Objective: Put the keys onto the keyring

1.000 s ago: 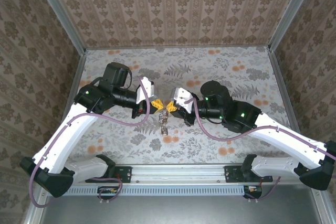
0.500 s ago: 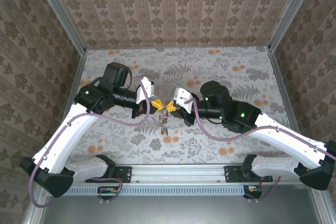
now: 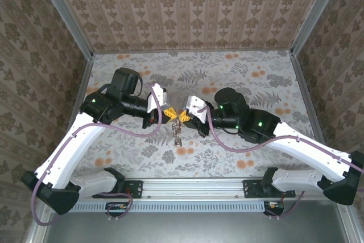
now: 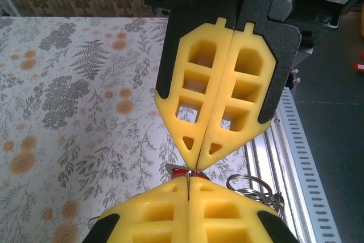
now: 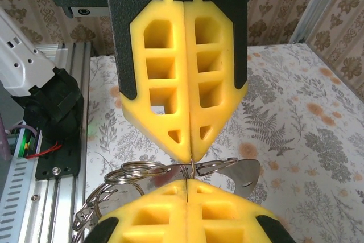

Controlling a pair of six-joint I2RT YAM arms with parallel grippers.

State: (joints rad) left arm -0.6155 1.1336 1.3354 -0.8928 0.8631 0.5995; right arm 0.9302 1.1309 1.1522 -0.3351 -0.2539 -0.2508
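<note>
Left pincer (image 3: pixel 170 113) and right pincer (image 3: pixel 183 116) stay closed, tips meeting at the keyring (image 3: pixel 177 134) (right arm (image 3: pixel 250 124) nudged left).

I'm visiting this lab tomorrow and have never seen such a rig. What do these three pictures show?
Two robot arms stand on a flowered table, each ending in a yellow two-finger gripper. One picture looks down from above; the others come from a camera on each wrist. The left gripper and right gripper are both shut, tip to tip. The left pinches a thin wire of the keyring, a bunch of metal rings. A red key head shows at the right's tip; whether it is gripped I cannot tell.
</note>
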